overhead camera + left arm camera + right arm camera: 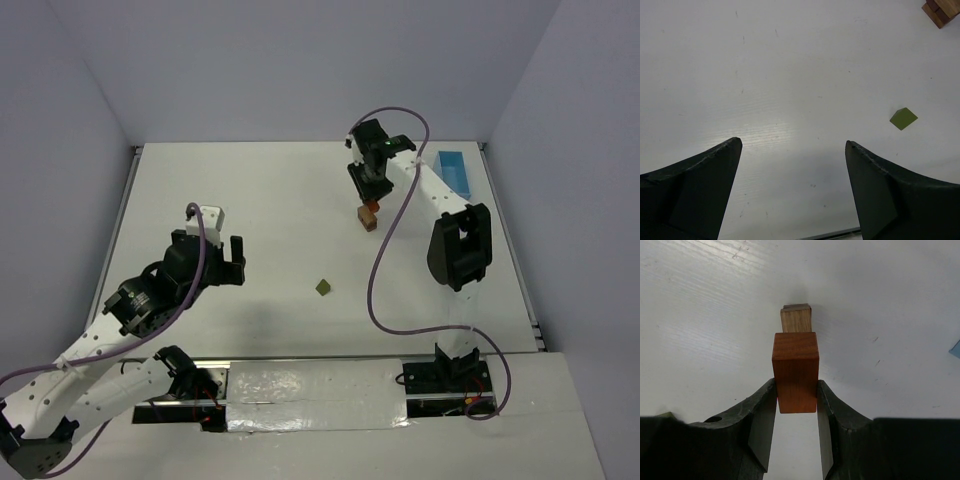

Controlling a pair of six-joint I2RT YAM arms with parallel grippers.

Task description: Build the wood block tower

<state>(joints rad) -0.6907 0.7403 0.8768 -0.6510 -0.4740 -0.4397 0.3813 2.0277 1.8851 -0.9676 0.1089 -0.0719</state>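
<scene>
In the top view your right gripper hangs upper right of centre, just over the wood block tower, with an olive green block alone mid-frame. Your left wrist view shows the left gripper spread wide, that green block at right. Your right wrist view shows the fingers clamped on an orange block, a tan block just beyond.

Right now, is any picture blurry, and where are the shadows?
Right wrist: the orange block is sharp, with a soft grey shadow on the table to its right. Left wrist: the green block is crisp; the table darkens near the left gripper. Top external: evenly lit, faint shadow beside the left arm.
</scene>
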